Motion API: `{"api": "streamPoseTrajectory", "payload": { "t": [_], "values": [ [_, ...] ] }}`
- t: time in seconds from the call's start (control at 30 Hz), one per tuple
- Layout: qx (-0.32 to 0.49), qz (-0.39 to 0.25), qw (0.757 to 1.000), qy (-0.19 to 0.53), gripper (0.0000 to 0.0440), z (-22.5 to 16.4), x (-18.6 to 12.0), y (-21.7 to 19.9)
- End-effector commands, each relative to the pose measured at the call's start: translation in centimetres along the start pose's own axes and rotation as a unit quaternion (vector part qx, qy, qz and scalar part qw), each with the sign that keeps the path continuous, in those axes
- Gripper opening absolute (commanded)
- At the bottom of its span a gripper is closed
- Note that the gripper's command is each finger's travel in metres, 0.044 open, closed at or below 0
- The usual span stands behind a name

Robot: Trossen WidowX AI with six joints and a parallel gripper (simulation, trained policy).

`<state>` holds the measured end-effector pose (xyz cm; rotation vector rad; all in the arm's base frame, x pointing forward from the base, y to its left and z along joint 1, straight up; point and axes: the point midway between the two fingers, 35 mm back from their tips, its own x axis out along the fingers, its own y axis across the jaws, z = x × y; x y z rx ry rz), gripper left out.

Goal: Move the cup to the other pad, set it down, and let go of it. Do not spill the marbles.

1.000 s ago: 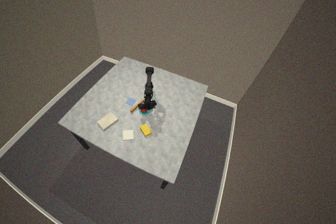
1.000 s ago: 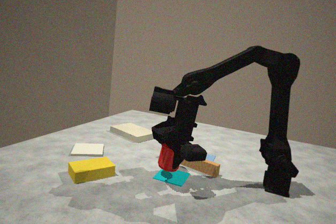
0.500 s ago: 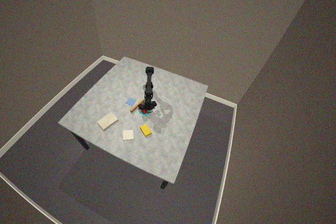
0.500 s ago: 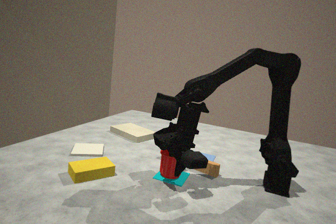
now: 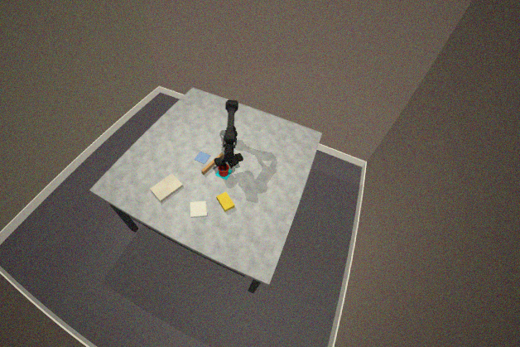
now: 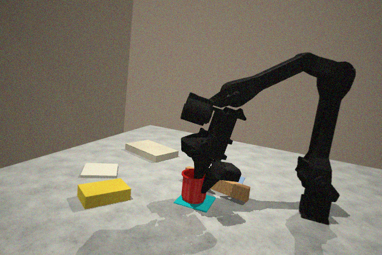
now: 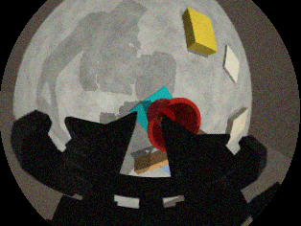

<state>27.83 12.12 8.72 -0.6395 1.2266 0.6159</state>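
The red cup (image 5: 223, 171) (image 6: 191, 189) (image 7: 191, 114) stands upright on the cyan pad (image 6: 207, 204) (image 7: 163, 94). My gripper (image 6: 202, 184) (image 7: 150, 116) is partly open at the cup's near wall, with one finger reaching inside the rim and the other outside, and a gap between the fingertips. The blue pad (image 5: 202, 157) (image 6: 242, 179) lies beyond the wooden bar, mostly hidden in the exterior view. The marbles cannot be made out inside the cup, and none shows on the table.
A wooden bar (image 5: 208, 167) (image 6: 240, 192) (image 7: 152, 163) lies close beside the cyan pad. A yellow block (image 5: 225, 201) (image 6: 104, 193) (image 7: 199, 32), a thin white tile (image 5: 198, 209) (image 6: 99, 170) and a larger cream slab (image 5: 166, 187) (image 6: 151, 150) lie farther out on the grey table.
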Motion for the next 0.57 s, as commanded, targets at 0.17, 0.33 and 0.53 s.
{"api": "streamPoseTrajectory", "payload": {
  "t": [0.17, 0.33, 0.53],
  "values": [
    [0.002, 0.001, 1.000, -0.029, 0.0228, -0.1, -2.0, 0.3],
    [0.005, -0.002, 0.999, -0.047, 0.0257, 0.0, -3.3, 0.3],
    [0.006, -0.012, 0.997, -0.074, 0.0307, 0.5, -5.2, 0.0]
  ]
}}
